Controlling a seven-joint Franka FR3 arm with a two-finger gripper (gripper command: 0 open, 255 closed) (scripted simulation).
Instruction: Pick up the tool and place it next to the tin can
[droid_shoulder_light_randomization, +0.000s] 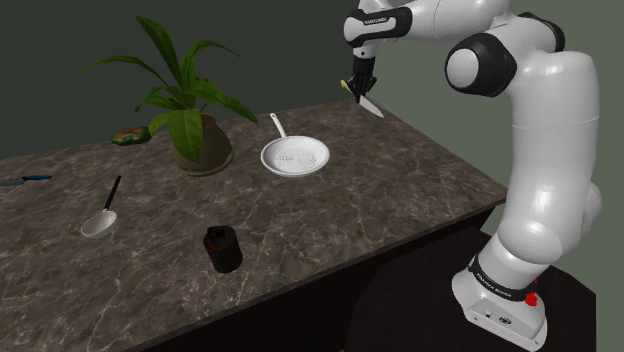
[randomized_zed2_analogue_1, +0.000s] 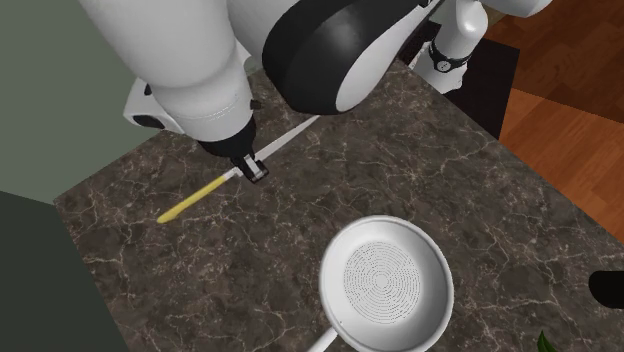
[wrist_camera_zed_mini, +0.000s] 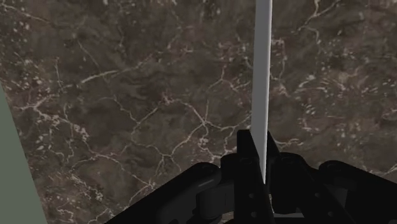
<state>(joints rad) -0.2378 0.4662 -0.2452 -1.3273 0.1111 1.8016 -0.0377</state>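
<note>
Black two-finger tool (randomized_zed2_analogue_1: 252, 168) is recorded clamped on the yellow-handled, grey-bladed knife (randomized_zed2_analogue_1: 195, 205). The grip is taken about where handle meets blade. In the wrist view the blade (wrist_camera_zed_mini: 262, 76) is seen edge-on between the fingers. The knife is held in the air above the end of the dark marble-patterned table (droid_shoulder_light_randomization: 400, 170) at the shoulder view's right. It is well apart from the black cylindrical can (droid_shoulder_light_randomization: 223, 250), which stands near the table's front edge. A round white frying pan (droid_shoulder_light_randomization: 295, 156) lies roughly between the two.

Risks noted:
- A thin flat blade is held by narrow pads, so pivoting or slipping is judged likely if the arm is swung fast.
- Both ends project well past the fingers. The pan or the green potted plant (droid_shoulder_light_randomization: 190, 125) could be clipped on a low carry.
- The can could be toppled if the knife is lowered too close.
- If released from height, the knife could bounce or slide away from the can.
</note>
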